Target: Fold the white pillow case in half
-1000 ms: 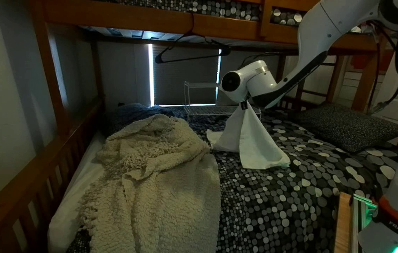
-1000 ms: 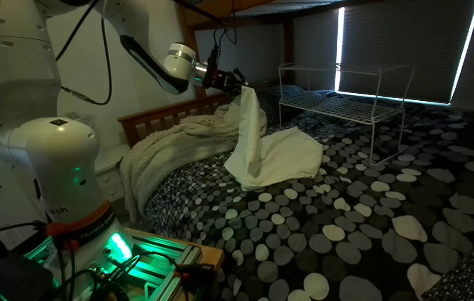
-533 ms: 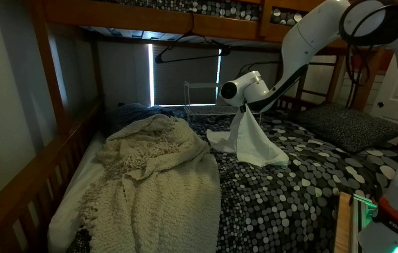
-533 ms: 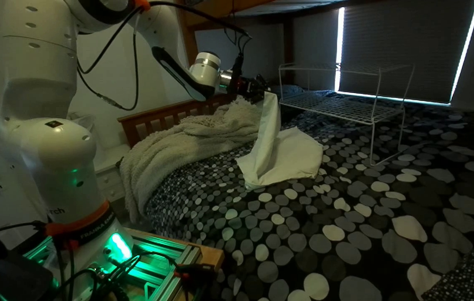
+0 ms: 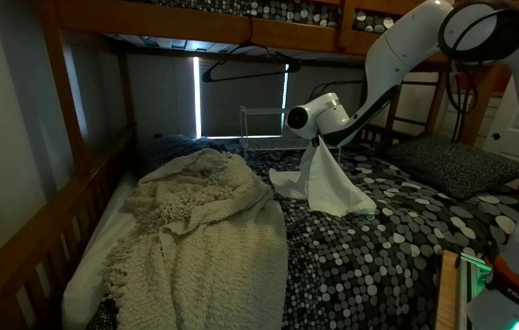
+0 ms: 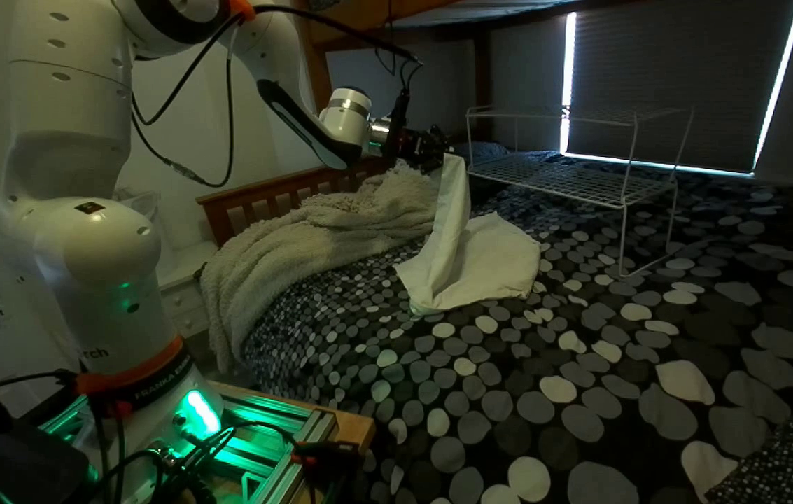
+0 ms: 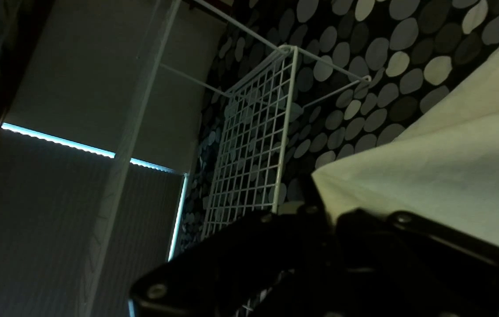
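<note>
The white pillow case (image 5: 336,192) lies partly on the patterned bedcover, with one part lifted into a tall peak. In an exterior view its flat part (image 6: 497,259) rests on the bed beside a raised, upright fold. My gripper (image 5: 316,141) holds the top of that peak above the bed; it also shows as a dark shape in an exterior view (image 6: 444,148). In the wrist view the dark fingers (image 7: 329,215) are closed together on a corner of the pillow case (image 7: 443,176), which stretches off to the right. The pinched edge itself is hidden between the fingers.
A white wire rack (image 6: 571,185) stands on the bed close to the gripper; it also shows in the wrist view (image 7: 249,145). The cream knitted blanket (image 5: 222,247) lies beside the pillow case. A dark pillow (image 5: 456,165) and a hanging black hanger (image 5: 250,78) are around.
My gripper has moved away from the robot's base and slightly down, carrying the pillow case's lifted corner towards the wire rack. Over the last half second it has hardly moved.
</note>
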Controlling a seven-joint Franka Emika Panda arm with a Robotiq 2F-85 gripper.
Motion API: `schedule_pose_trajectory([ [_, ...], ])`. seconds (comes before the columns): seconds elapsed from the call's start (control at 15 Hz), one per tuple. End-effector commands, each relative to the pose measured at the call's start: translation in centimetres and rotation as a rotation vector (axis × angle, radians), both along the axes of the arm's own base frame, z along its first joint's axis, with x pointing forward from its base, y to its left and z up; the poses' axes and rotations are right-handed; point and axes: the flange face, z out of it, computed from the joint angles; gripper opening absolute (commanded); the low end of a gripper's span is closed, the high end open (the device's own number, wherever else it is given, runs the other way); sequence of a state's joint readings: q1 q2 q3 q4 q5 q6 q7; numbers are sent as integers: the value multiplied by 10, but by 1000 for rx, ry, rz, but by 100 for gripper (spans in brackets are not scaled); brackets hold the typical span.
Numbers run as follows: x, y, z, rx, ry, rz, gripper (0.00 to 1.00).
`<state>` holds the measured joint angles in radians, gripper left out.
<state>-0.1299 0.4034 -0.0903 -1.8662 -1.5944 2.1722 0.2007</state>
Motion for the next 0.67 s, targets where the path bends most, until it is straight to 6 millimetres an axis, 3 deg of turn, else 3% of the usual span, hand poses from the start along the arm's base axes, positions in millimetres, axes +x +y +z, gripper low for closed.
schedule_pose_trajectory([
  [0.0, 5, -2, -3, -9, 1, 15, 0],
  [0.27, 34, -23, -22, 63, 89, 118, 0],
  [0.6, 66, -64, -47, 326, 149, 201, 0],
])
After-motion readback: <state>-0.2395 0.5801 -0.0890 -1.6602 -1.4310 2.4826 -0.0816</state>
